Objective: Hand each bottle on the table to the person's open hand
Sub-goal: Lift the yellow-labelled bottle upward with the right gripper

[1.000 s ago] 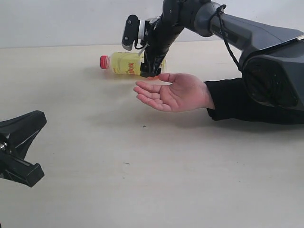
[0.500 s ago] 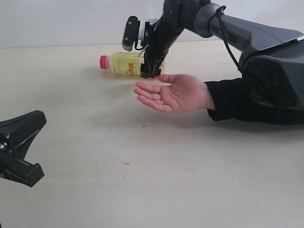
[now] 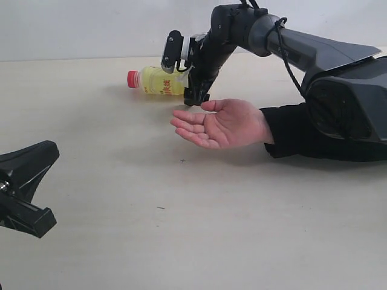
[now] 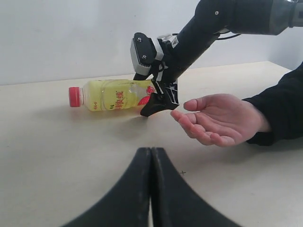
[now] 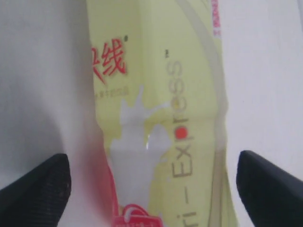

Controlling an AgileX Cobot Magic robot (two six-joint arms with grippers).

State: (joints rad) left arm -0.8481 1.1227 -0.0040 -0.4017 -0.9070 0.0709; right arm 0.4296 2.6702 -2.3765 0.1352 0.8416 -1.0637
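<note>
A single bottle shows: the yellow bottle (image 3: 158, 81) with a red cap lies on its side at the far part of the table (image 3: 181, 229). My right gripper (image 3: 195, 95) is down over its base end, open. In the right wrist view the yellow bottle (image 5: 161, 94) fills the gap between the two fingers (image 5: 40, 189). The person's open hand (image 3: 221, 124) rests palm up just in front of that gripper. My left gripper (image 4: 151, 151) is shut and empty, low at the near left (image 3: 30, 181). The other bottles are out of view.
The person's black sleeve (image 3: 302, 130) lies on the table to the right, partly under the right arm's dark forearm. A pale wall (image 3: 91, 27) runs behind the table's far edge.
My right gripper has dropped lower over the bottle's base end and its wrist has shifted a little to the right. The hand has sunk slightly. The bottle and left gripper are unmoved.
</note>
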